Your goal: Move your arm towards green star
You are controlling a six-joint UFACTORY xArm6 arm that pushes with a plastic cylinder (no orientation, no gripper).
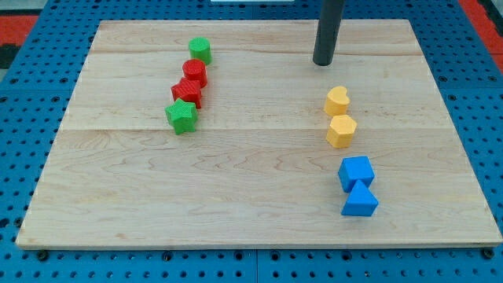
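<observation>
The green star (181, 116) lies left of the board's middle, at the lower end of a slanted row of blocks. Above it in that row sit a red star (188, 91), a red round block (195, 72) and a green round block (200, 50). My tip (323, 62) rests on the board near the view's top, right of centre. It stands far to the right of the green star and a little higher in the view, touching no block.
A yellow heart (338, 101) and a yellow hexagon (341, 130) lie just below my tip. A blue cube (356, 172) and a blue triangle (360, 200) sit lower right. The wooden board (251, 228) rests on a blue pegboard.
</observation>
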